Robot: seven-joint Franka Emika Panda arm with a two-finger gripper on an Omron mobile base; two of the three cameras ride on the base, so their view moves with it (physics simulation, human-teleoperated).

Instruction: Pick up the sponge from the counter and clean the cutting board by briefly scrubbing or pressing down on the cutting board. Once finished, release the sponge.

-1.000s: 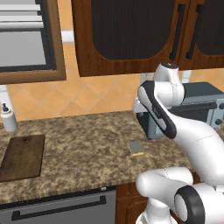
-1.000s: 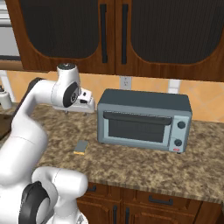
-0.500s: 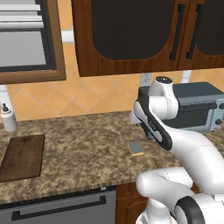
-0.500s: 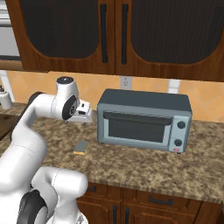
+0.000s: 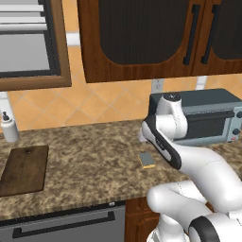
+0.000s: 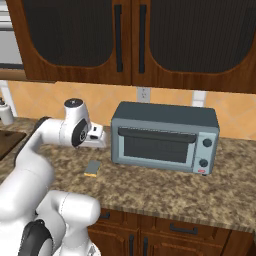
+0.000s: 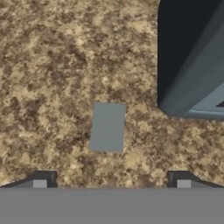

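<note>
The sponge (image 5: 147, 159) (image 6: 92, 168) lies flat on the speckled counter (image 5: 90, 156), its grey-blue face up, just left of the toaster oven. In the hand view the sponge (image 7: 107, 127) sits a little above and between my two fingertips. My gripper (image 6: 97, 143) (image 7: 111, 180) hangs above it, open, with nothing between the fingers. The dark wooden cutting board (image 5: 23, 170) rests far to the left near the counter's front edge, well away from the gripper. A corner of the board (image 6: 7, 142) also shows at the left edge of the right base view.
A grey toaster oven (image 5: 208, 118) (image 6: 165, 137) (image 7: 192, 57) stands close to the right of the sponge. A white soap bottle (image 5: 8, 128) stands against the wall behind the board. Dark wall cabinets (image 5: 142, 38) hang overhead.
The arm has folded down and the hand has dropped lower toward the sponge. The sponge and the cutting board have not moved.
</note>
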